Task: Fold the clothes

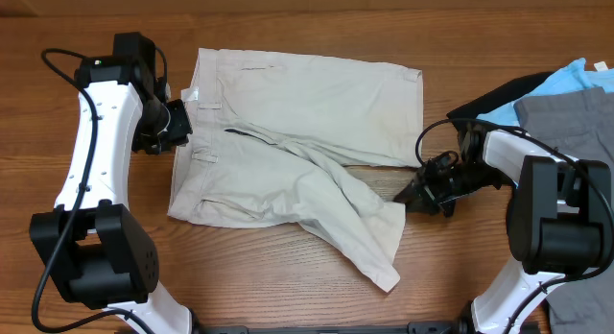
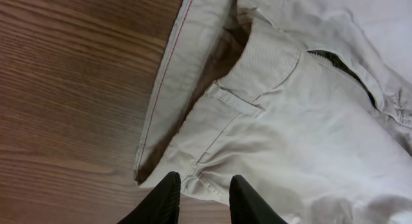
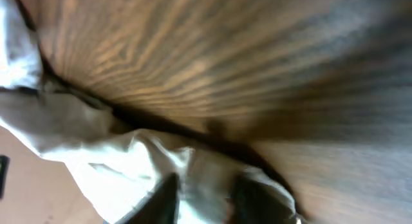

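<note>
Wood-grain brown table point(image 1: 288, 27), pale beige cotton shorts point(image 1: 297, 123) spread centrally. Left gripper point(image 2: 205, 193) is held open astride the waistband corner point(image 2: 196, 176); the right gripper point(image 1: 414, 195), blurred at a leg hem point(image 1: 398, 217), cannot be judged. Grasp-setting is judged in hand: both edges must be pinched before folding.

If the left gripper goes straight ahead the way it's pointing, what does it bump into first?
Most likely the beige shorts: their waistband edge lies just ahead of the open left gripper. How high it hovers above the cloth is unclear.
</note>
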Robot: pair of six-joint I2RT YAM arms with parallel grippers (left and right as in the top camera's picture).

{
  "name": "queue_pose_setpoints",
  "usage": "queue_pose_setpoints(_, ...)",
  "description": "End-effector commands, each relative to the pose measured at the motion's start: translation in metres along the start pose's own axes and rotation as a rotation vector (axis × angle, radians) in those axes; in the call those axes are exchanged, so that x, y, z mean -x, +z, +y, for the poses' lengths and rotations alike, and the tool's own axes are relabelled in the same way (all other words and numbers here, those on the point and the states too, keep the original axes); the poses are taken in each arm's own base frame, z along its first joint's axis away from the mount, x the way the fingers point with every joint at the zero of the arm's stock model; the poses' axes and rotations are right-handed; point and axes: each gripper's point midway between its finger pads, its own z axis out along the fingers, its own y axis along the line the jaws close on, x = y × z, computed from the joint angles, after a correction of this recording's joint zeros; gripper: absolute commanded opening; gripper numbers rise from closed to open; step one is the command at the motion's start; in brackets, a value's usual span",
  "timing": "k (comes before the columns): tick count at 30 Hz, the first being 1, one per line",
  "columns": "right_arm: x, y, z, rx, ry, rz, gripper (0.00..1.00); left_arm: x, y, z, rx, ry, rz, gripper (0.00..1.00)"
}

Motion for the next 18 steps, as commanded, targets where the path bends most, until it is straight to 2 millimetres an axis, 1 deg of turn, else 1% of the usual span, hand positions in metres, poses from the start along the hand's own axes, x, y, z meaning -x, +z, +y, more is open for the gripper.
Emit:
queue_pose_setpoints(1,0.004,0.002,-0.007,-0.033,0.017,-0.02,0.04,0.003,-0.007,0.0,-0.01,-0.005,-0.022,0.29)
queue_pose_setpoints(5,0.018,-0.006,-0.012,-0.107,-0.004,-0.084,0.04,0.004,-0.007,-0.001,-0.011,-0.005,-0.026,0.29)
queue_pose_setpoints(9,0.035,-0.025,-0.008,-0.176,-0.03,-0.163,0.04,0.006,-0.007,-0.001,-0.014,-0.005,-0.037,0.22)
queue_pose_setpoints(11,0.044,-0.04,0.002,-0.189,-0.055,-0.21,0.04,0.009,-0.008,-0.003,-0.022,-0.005,-0.045,0.19)
queue_pose_setpoints(12,0.051,-0.051,0.008,-0.201,-0.071,-0.246,0.04,0.01,-0.008,-0.004,-0.027,-0.005,-0.049,0.19)
queue_pose_setpoints(15,0.064,-0.071,0.02,-0.222,-0.1,-0.318,0.04,0.011,-0.008,-0.006,-0.042,-0.003,-0.055,0.19)
queue_pose_setpoints(17,0.074,-0.087,0.027,-0.25,-0.119,-0.382,0.04,0.012,-0.008,-0.007,-0.049,-0.004,-0.058,0.18)
queue_pose_setpoints(18,0.076,-0.09,0.028,-0.259,-0.122,-0.396,0.04,0.012,-0.008,-0.007,-0.049,-0.004,-0.058,0.18)
